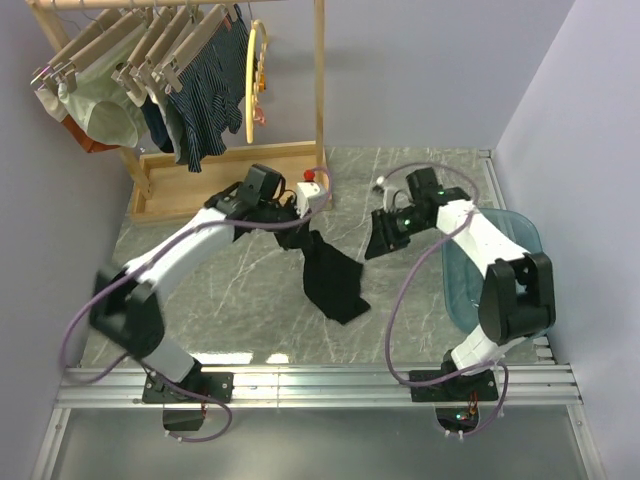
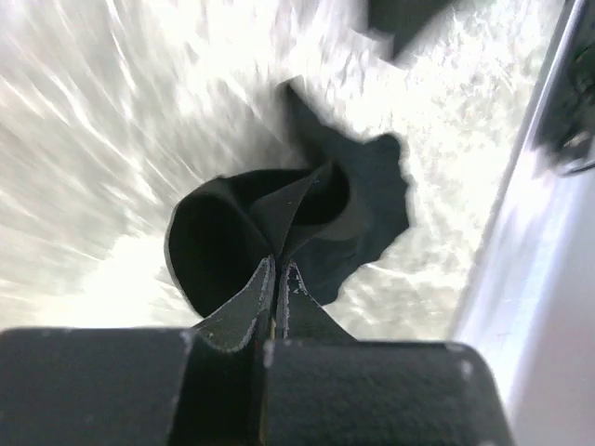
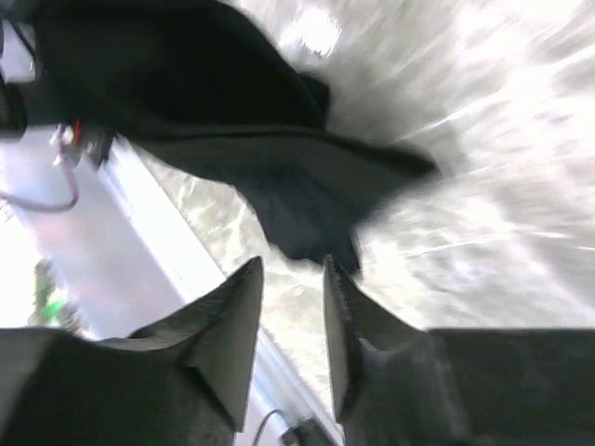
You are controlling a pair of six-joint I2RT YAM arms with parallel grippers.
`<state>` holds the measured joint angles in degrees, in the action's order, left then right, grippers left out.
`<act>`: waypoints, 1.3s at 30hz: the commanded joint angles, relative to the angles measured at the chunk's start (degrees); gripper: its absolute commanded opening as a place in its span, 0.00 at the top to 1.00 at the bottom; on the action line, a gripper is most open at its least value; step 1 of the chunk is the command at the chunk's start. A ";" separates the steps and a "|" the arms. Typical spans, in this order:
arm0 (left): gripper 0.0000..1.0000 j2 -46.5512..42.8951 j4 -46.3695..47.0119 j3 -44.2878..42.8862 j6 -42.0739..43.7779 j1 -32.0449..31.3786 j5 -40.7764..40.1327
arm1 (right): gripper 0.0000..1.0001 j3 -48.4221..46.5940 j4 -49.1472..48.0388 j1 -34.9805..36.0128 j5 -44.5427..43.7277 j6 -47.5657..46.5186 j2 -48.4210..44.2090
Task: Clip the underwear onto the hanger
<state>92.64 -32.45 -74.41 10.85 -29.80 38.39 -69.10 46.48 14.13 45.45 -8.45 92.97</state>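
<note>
The black underwear [image 1: 333, 280] hangs from my left gripper [image 1: 302, 227], its lower end hanging free above the marble table. In the left wrist view the left gripper [image 2: 280, 271] is shut on a pinched fold of the underwear [image 2: 232, 232]. My right gripper [image 1: 377, 242] is open and empty, just right of the cloth and apart from it. In the right wrist view the right gripper [image 3: 293, 271] has a clear gap between its jaws, with the underwear [image 3: 223, 111] ahead of them. The yellow hanger [image 1: 254, 75] hangs on the wooden rack at the back, far from both grippers.
The wooden rack [image 1: 320, 80] holds beige clip hangers [image 1: 150, 45], dark blue striped shorts [image 1: 205, 95] and pale green underwear [image 1: 105, 110]. Its wooden base [image 1: 215, 182] lies at the back left. A bluish translucent bin [image 1: 520, 235] sits at the right edge. A small red-and-white piece [image 1: 312, 187] is mounted on the left gripper.
</note>
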 commanded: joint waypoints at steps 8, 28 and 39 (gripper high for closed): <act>1.00 -21.97 -4.21 20.78 30.45 -15.20 -21.42 | 0.36 -3.85 -1.39 -2.44 -6.24 -7.19 -4.82; 1.00 -17.49 -2.27 27.04 31.51 -9.84 -17.48 | 0.33 5.74 -9.21 9.58 -5.98 -30.05 -1.66; 0.98 -17.23 -1.92 26.60 30.99 -9.92 -17.38 | 0.31 -2.70 -9.39 13.55 -7.21 -27.41 10.39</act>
<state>76.01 -35.90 -46.63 40.97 -39.70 19.22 -69.01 38.54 27.16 39.13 -35.86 102.48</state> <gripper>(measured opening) 0.022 0.690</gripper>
